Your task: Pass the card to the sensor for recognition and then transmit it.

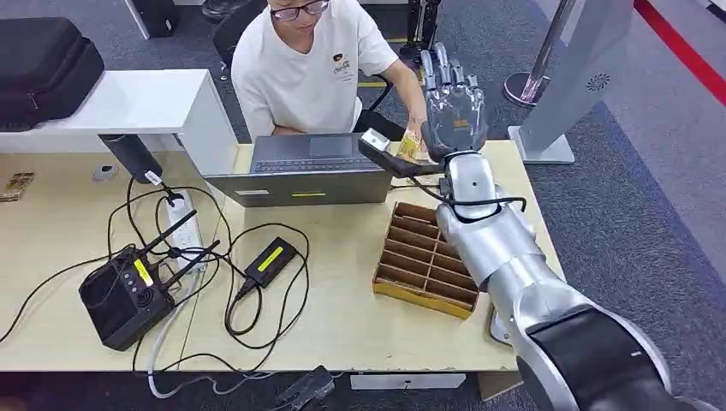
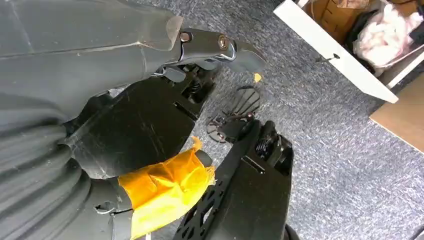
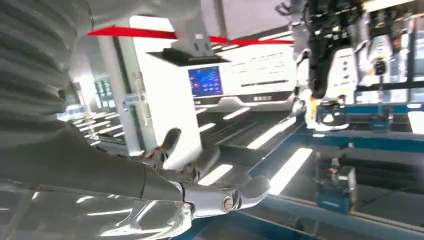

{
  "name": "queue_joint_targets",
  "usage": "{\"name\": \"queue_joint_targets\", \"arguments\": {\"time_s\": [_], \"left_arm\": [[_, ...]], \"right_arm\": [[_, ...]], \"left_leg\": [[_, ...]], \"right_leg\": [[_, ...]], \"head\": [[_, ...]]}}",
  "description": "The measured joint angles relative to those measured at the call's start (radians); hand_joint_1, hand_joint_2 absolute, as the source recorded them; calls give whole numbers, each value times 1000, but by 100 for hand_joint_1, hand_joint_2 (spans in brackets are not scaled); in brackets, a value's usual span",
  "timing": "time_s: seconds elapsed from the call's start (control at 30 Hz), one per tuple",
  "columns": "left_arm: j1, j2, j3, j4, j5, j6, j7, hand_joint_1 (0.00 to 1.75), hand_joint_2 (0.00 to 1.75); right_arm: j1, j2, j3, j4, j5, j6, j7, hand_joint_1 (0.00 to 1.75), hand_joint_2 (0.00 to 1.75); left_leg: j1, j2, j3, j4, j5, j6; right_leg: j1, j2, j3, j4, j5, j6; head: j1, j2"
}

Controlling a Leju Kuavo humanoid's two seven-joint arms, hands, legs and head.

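Reaching over the far right edge of the table (image 1: pixel 342 334), the right hand (image 1: pixel 452 107) is raised with its fingers (image 1: pixel 438 64) spread and upright, palm away from the camera. Just beside it a yellowish card (image 1: pixel 407 149) sits at the person's hand (image 1: pixel 417 128), by the robot's dark wrist camera mount with a white tip; whether the robot's fingers touch the card I cannot tell. My judgement: the step in hand is the handover of the card, and the next move calls for a clean release or take between the right hand and the person's hand. The left hand (image 2: pixel 150 120) hangs over grey carpet, fingers loosely apart, holding nothing. On the wooden table stand a laptop (image 1: pixel 304 169) at the far edge, a slotted wooden tray (image 1: pixel 421 259) near the right edge, and a black radio box (image 1: pixel 120 295) with cables towards the left. A person sits behind.
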Motion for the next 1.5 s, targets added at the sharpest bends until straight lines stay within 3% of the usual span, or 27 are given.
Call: {"name": "queue_joint_targets", "arguments": {"time_s": [0.2,0.33,0.47,0.7,0.97,1.17,1.3,1.5], "left_arm": [[22,11,13,-3,32,1,-13,0,175],[57,29,26,-24,76,9,-19,0,175],[84,53,29,-40,100,19,-8,0,175],[140,93,29,-77,141,40,-5,0,175],[195,142,23,-132,189,74,11,0,175],[235,183,-10,-190,243,97,16,0,175],[246,202,-30,-212,258,106,19,0,175],[255,238,-80,-245,332,140,21,0,175]], "right_arm": [[-22,-120,-22,21,28,16,52,0,175],[-20,-234,-30,54,37,18,88,0,175],[-9,-338,-42,87,38,64,159,0,175],[76,-538,-94,132,36,94,236,0,175],[209,-698,-173,169,25,144,296,0,175],[338,-777,-239,190,9,200,331,0,175],[395,-795,-267,199,4,207,339,0,175],[503,-805,-324,213,11,298,369,0,175]], "left_leg": [[0,0,0,0,0,0],[0,-1,0,0,0,0],[0,-1,-1,0,-1,1],[0,-3,-3,0,-3,4],[0,-3,-4,0,-6,4],[0,-4,-4,0,-8,5],[0,-2,-4,0,-9,4],[0,-4,-4,0,-9,4]], "right_leg": [[0,0,0,0,0,0],[0,0,0,0,0,0],[0,0,-1,-1,0,0],[0,-2,-2,-2,-2,2],[0,-2,-2,-2,-4,2],[0,-3,-2,-2,-6,4],[0,-1,-2,-2,-7,3],[0,-4,-2,-2,-8,3]], "head": [[0,0],[0,0],[0,0],[0,0],[0,0],[0,0],[0,0],[-1,0]]}}
